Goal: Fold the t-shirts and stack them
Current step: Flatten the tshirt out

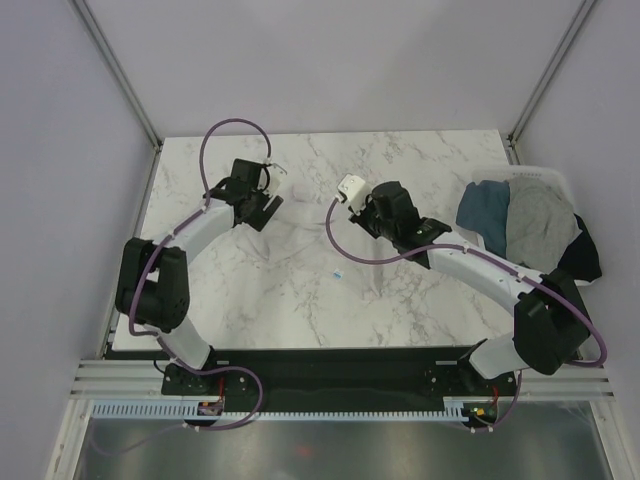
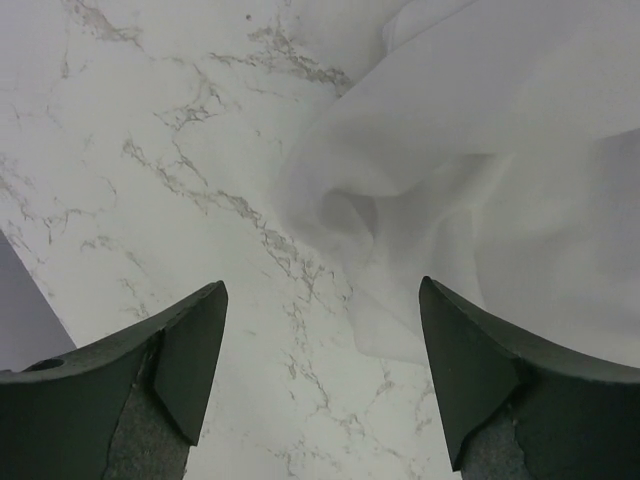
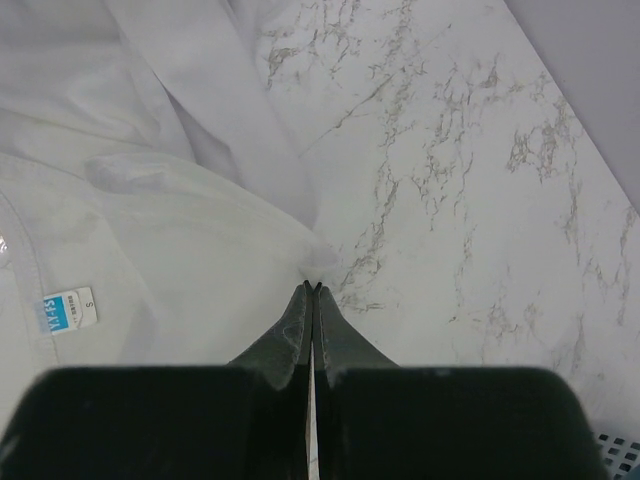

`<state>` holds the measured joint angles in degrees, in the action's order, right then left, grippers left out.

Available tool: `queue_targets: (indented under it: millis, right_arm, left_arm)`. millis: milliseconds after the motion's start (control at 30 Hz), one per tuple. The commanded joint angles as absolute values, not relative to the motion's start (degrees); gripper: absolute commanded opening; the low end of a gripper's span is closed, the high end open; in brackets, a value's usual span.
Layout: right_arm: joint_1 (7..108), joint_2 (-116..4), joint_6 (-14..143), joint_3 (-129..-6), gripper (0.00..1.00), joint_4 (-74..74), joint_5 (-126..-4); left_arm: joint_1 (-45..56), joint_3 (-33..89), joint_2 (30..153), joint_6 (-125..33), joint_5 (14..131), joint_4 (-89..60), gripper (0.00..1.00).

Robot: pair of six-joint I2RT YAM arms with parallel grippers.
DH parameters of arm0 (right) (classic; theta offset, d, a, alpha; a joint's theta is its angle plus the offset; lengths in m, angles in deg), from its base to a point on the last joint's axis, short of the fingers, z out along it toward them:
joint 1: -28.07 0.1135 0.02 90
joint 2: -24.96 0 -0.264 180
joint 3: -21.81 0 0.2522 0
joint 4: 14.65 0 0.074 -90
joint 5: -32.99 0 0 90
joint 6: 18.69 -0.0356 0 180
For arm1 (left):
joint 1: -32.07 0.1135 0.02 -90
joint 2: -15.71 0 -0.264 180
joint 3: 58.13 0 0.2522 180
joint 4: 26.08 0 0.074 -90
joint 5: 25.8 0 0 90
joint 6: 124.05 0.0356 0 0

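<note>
Where it lies crumpled left of the bin [image 1: 540,170], the white t-shirt [image 3: 150,230] spreads in soft, thin folds. Teal, grey and black shirts [image 1: 535,215] are heaped inside the bin. The right gripper [image 3: 312,287] is pinched tight on the white t-shirt's edge. Farther from the bin, the left gripper [image 2: 322,290] gapes wide and holds nothing, a fold lying by one finger. Grey-veined marble table [image 1: 250,300] lies beneath, with pale walls [image 1: 320,60] around.

The white t-shirt [image 2: 480,150] is thin matt cloth, the marble surface [image 2: 150,150] smooth, the left fingers [image 2: 190,360] seemingly matt plastic.
</note>
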<state>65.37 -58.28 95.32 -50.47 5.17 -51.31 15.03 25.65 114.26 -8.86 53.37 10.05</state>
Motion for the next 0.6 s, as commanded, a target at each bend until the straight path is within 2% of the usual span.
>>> queue_targets:
  millis: [0,100,167,367,567]
  right_arm:
    - [64.7,-57.0,93.9,-50.1,0.0,3.8,-52.6]
    - [64.2,-57.5,93.5,-49.9,0.0,3.2,-52.9]
    - [63.9,-58.0,93.4,-50.0,0.0,3.1,-53.2]
    - [63.8,-58.4,92.9,-50.6,0.0,3.2,-53.2]
    - [63.3,-58.0,92.9,-50.3,0.0,3.3,-53.1]
  left_arm:
    - [15.4,21.9,105.3,-11.5,52.1,6.4,0.84]
    - [15.5,18.8,104.0,-10.7,51.7,5.4,0.79]
    - [15.7,17.9,104.9,-9.7,51.9,5.2,0.72]
    - [17.9,17.9,110.4,-10.6,55.3,5.0,0.59]
    - [19.8,20.1,115.5,-11.7,58.0,4.8,0.58]
